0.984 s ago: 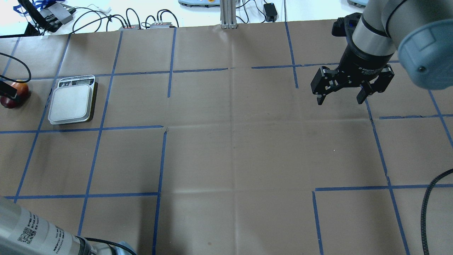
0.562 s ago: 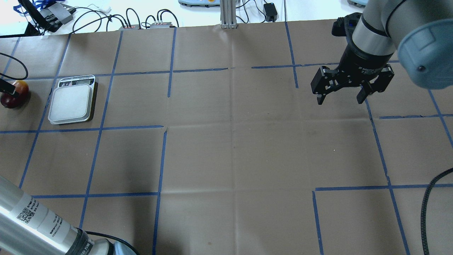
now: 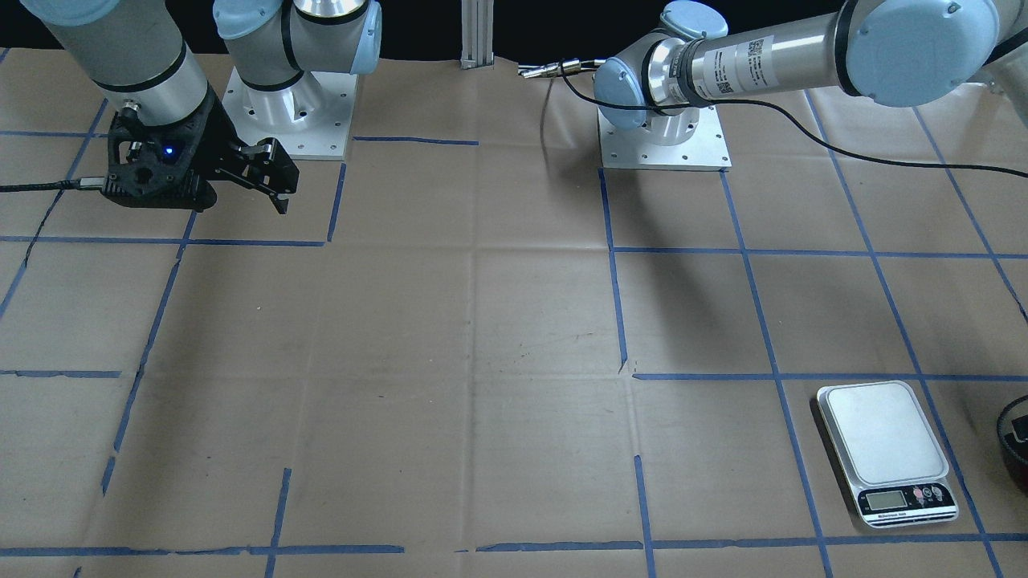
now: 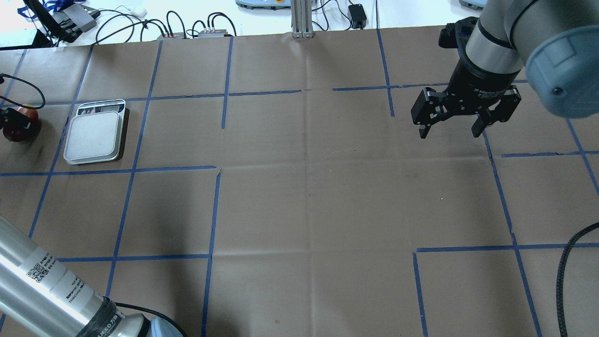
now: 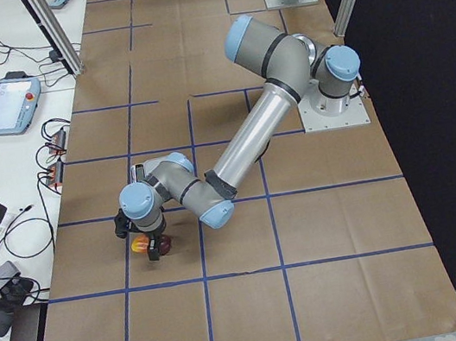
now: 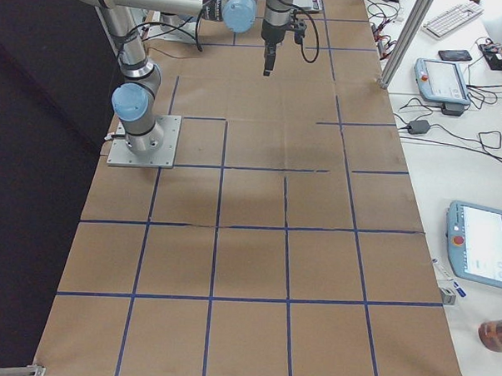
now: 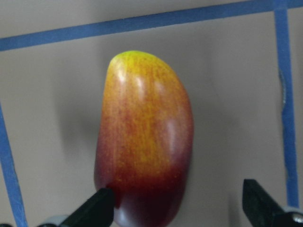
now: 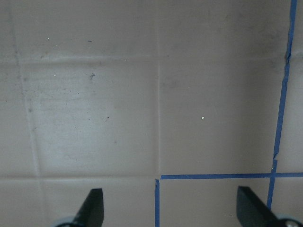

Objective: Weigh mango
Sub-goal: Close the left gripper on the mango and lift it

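The mango (image 7: 142, 142), dark red with an orange-yellow tip, lies on the brown paper at the table's far left (image 4: 14, 131). My left gripper (image 7: 179, 208) is open and straddles the mango's dark red end. One fingertip (image 7: 97, 210) is right by the skin and the other (image 7: 260, 208) stands apart from it. The exterior left view shows this gripper (image 5: 147, 236) low over the mango (image 5: 157, 246). The white scale (image 4: 93, 135) stands just right of the mango with nothing on its plate. My right gripper (image 4: 449, 131) is open and empty, hovering at the far right.
Blue tape lines grid the brown paper. The scale's display end (image 3: 907, 499) faces the operators' side. Cables and boxes (image 4: 187, 28) lie past the far edge. The two arm bases (image 3: 662, 132) are bolted at the robot's side. A black cable (image 4: 568, 276) hangs at the lower right.
My left forearm has swung further into the overhead view's lower left, and the left gripper has shifted slightly over the mango. The right arm has not moved.
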Motion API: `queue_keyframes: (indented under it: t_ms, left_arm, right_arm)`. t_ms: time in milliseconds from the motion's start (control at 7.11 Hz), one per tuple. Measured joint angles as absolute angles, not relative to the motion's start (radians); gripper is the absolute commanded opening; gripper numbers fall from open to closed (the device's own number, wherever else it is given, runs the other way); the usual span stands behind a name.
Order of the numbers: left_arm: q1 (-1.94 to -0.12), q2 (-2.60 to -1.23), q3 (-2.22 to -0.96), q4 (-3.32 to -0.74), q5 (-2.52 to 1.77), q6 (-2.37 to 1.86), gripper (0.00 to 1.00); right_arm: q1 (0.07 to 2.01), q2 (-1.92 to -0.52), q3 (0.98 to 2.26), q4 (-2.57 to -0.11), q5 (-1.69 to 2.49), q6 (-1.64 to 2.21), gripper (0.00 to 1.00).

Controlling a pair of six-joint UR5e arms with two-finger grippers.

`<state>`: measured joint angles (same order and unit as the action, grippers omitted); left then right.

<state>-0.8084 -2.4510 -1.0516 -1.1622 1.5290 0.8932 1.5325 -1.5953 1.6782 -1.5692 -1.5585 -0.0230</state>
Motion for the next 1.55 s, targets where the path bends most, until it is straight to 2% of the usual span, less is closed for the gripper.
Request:
queue_keyframes:
  t_ms: [141, 422, 1125, 1266, 1547]
  left_arm:
    - [-0.809, -2.468, -1.026, -1.163, 1.529, 0.893, 0.94]
    - [-0.81, -2.485, -0.997, -1.165, 1.524, 0.893, 0.75]
    - [-0.818, -2.492, -0.99, -1.165, 1.511, 0.88, 0.78]
    - [-0.82, -2.493, -0.989, -1.165, 1.511, 0.878, 0.73]
    - [-0.821, -2.497, -0.989, -1.165, 1.504, 0.877, 0.35]
  right_arm:
    - [1.532, -1.596, 1.678, -1.569, -1.559, -0.023, 1.0]
    - [1.532, -1.596, 1.678, -1.569, -1.559, -0.023, 1.0]
    - [1.532, -1.596, 1.678, -1.569, -1.559, -0.023, 1.0]
    - [1.532, -1.595, 1.678, -1.569, -1.559, -0.023, 1.0]
    - [1.532, -1.595, 1.678, -1.569, -1.559, -0.023, 1.0]
